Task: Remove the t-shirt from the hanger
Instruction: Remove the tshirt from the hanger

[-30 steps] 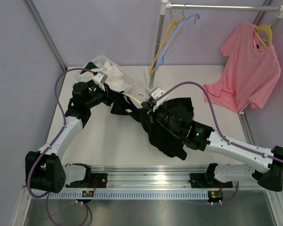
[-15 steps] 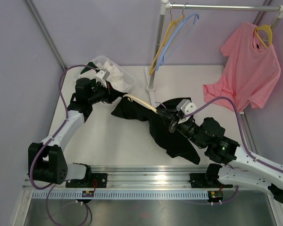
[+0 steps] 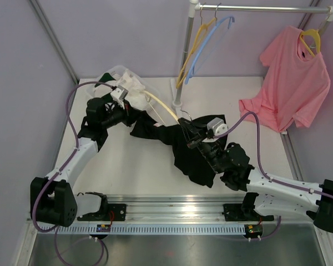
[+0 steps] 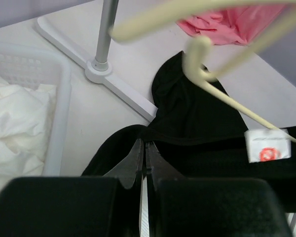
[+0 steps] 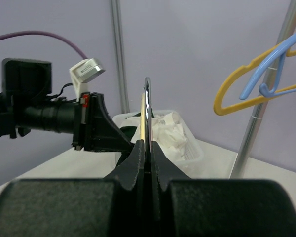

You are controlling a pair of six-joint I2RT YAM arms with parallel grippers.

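Note:
The black t-shirt [image 3: 197, 158] hangs crumpled between the arms. My left gripper [image 3: 134, 115] is shut on its left edge, and the left wrist view shows the jaws [image 4: 145, 144] pinching black fabric [image 4: 202, 123]. My right gripper [image 3: 187, 132] is shut on the cream hanger [image 3: 158, 105], which slants up and back-left above the shirt. In the right wrist view the hanger [image 5: 146, 98] is edge-on between the shut jaws [image 5: 147, 143]. The left wrist view shows the hanger [image 4: 197, 54] above the fabric. I cannot tell if part of it is still inside the shirt.
A clear basket [image 3: 119, 69] of white cloth [image 3: 130, 88] sits at the back left, behind my left gripper. A clothes rack pole [image 3: 186, 50] stands at the back centre with yellow and blue hangers [image 3: 202, 39]. A pink t-shirt [image 3: 294, 77] hangs at the right.
My right arm swung back to the right, then returned toward the centre. The cream hanger has risen from the shirt and now points up-left. My left gripper keeps its hold on the fabric.

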